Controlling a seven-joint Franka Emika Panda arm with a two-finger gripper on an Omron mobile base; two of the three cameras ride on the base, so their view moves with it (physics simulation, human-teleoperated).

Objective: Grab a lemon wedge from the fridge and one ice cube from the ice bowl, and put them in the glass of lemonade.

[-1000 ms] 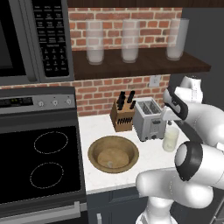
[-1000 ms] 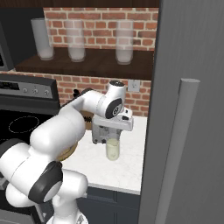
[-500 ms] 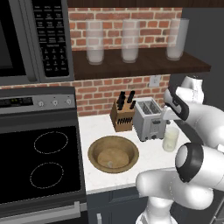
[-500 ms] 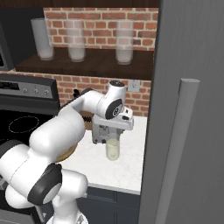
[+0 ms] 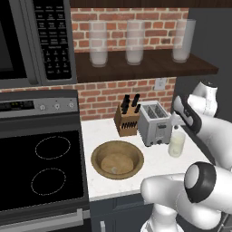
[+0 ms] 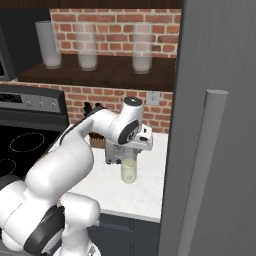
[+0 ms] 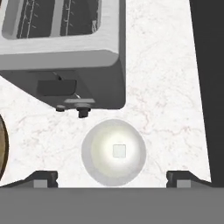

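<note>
**Hand view: ice cube sits in the lemonade, end effector spread wide above it**

Left base view, going left to right: a dark microwave [image 5: 31, 41] hangs over a black stove [image 5: 41, 167], and the white marble counter [image 5: 99, 131] starts at the stove's right edge. The ice bowl [image 5: 117, 159], wide and wooden, sits near the counter's front, with a tiny pale speck inside that is too small to identify. Behind it stands a wooden knife block [image 5: 127, 118], with a silver toaster [image 5: 154, 123] just beside it on the right. The glass of lemonade [image 5: 176, 144] stands upright just right of the toaster's front corner, under the arm's wrist. Three frosted glasses [image 5: 135, 41] line the wooden shelf [image 5: 140, 68] above.

Right base view: the end effector [image 6: 129, 156] hangs directly over the glass of lemonade [image 6: 129, 171], pointing down. To the right, the fridge [image 6: 220, 125] rises tall and grey with its long bar handle [image 6: 197, 170].

Hand view: the toaster [image 7: 65, 52] fills the upper left. Below it, the glass of lemonade [image 7: 113, 152] is seen from straight above, with the ice cube [image 7: 119, 151] as a small whitish square at the middle of the pale liquid. The fingertips [image 7: 41, 178] stand far apart on either side of the glass, holding nothing and clear of its rim. The lemon wedge cannot be made out in the glass.
</note>
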